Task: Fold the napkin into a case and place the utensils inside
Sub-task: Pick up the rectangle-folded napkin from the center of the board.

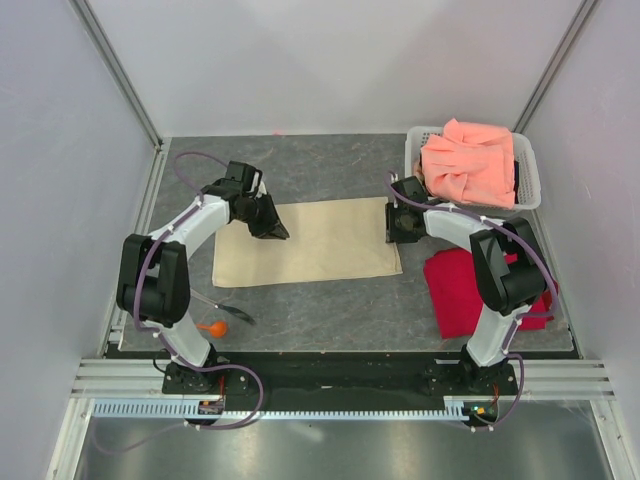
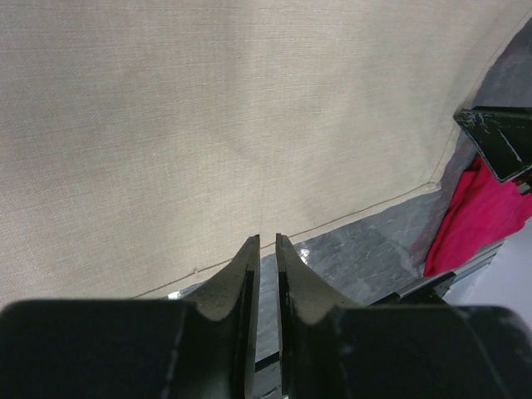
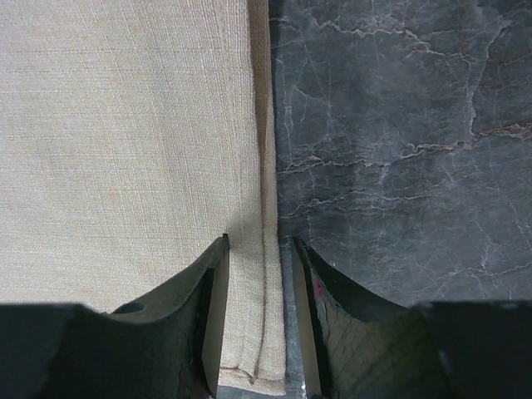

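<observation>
You get soft, even overhead light in the top view, with only short shadows under the arms. Both wrist views are sharp on the napkin weave. The near fingers go dark and blurred, and faint glare flecks the table.

A dark grey marbled table carries a flat beige napkin at centre, a red cloth right, a white basket far right, and an orange spoon beside a dark utensil near left.

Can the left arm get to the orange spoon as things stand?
Probably yes. The orange spoon lies uncovered near the left arm's base. The left hand is at the napkin, so the arm must fold back tightly.
</observation>
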Controlling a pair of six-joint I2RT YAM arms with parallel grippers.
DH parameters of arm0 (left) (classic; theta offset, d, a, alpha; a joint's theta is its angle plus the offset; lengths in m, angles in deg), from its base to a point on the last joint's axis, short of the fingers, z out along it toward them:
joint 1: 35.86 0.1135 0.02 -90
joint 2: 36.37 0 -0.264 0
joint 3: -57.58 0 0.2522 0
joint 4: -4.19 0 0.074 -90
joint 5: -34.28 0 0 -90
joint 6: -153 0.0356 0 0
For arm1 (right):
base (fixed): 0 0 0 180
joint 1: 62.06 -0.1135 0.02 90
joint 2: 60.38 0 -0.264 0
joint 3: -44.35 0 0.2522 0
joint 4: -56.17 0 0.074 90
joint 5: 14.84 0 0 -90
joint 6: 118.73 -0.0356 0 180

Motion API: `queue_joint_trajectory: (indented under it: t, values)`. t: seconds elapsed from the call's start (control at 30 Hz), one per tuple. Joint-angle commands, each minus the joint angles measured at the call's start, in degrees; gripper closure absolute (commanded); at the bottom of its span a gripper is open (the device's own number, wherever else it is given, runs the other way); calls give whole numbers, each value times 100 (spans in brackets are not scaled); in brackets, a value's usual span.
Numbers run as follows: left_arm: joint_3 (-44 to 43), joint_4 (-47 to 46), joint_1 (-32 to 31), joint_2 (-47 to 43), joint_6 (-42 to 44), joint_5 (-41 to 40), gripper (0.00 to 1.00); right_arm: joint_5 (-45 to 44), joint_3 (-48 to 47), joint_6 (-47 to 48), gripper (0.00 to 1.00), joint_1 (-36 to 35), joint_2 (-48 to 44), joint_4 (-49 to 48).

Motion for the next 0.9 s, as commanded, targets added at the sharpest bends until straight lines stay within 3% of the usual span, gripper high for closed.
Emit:
queue_joint_trajectory:
  t: [0.0, 0.33, 0.53, 0.63, 0.87]
  values:
    - [-44, -333, -160, -220, 136, 243, 81, 120, 112, -22, 57, -1, 131, -208]
    - [-141, -412, -336, -35, 101, 358, 81, 129, 297, 118, 79, -1, 79, -445]
    - [-246, -421, -406, 62, 83, 358, 81, 208, 279, 153, 87, -1, 113, -507]
    - [-308, -421, -450, 88, 65, 366, 81, 147, 262, 180, 99, -1, 79, -498]
    - [-466, -482, -591, 491, -66, 358, 81, 102, 244, 39, 100, 25, -396, -252]
